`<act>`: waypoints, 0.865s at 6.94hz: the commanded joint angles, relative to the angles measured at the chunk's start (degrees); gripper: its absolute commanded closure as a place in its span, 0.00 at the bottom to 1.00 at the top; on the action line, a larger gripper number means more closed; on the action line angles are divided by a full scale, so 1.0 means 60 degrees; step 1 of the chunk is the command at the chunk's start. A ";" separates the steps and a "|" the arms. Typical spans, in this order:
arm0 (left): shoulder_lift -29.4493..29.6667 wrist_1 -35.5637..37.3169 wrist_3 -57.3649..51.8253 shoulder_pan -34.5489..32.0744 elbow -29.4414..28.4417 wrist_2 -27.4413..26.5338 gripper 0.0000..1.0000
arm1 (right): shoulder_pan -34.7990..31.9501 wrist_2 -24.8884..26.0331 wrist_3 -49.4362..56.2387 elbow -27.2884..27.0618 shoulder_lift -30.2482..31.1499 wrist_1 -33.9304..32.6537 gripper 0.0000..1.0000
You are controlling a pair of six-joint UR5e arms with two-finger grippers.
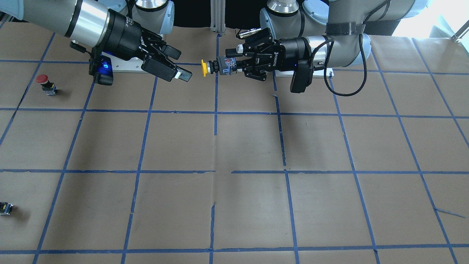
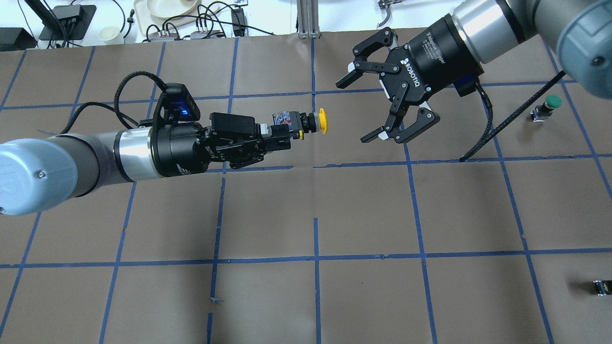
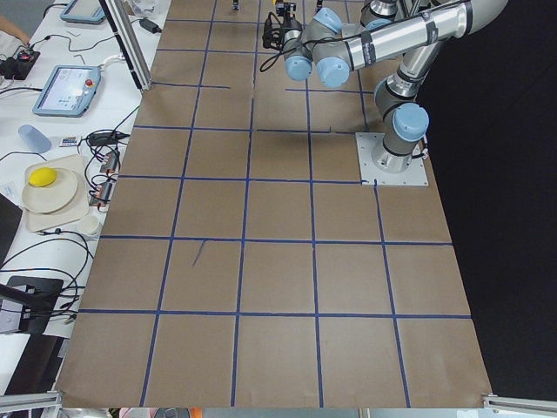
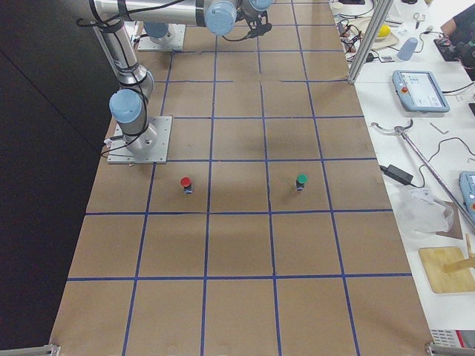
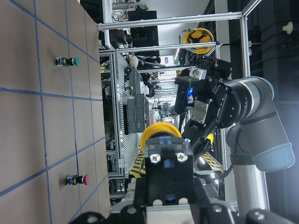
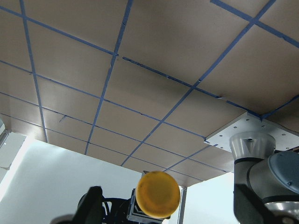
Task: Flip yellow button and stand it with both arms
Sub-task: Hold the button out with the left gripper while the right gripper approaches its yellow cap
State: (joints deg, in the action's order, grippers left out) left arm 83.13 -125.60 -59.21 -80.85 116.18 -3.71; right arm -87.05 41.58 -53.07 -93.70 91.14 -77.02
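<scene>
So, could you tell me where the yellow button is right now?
In the overhead view, the yellow button is held above the table near its centre line by the left gripper, its cap pointing at the open right gripper.

Yellow button [image 2: 306,123] (body black and grey); brown table [image 2: 363,210] crossed by blue grid lines [image 2: 363,258].

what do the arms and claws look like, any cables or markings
Left arm and right arm: silver tubes, light-blue joint caps. Left claw and right claw: black, two linked fingers with white pads; white ROBOTIQ lettering on the right one. Black braided cables run to blue-lit wrist cameras.
</scene>
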 commanded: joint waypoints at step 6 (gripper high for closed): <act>-0.0027 0.0000 -0.0049 -0.0001 0.0030 -0.0027 0.88 | -0.0492 -0.0778 -0.0162 -0.0393 -0.0102 0.0062 0.04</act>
State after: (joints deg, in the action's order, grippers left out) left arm 82.99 -125.59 -59.51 -80.86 116.28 -3.78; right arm -89.98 36.86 -53.70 -96.02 90.59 -76.78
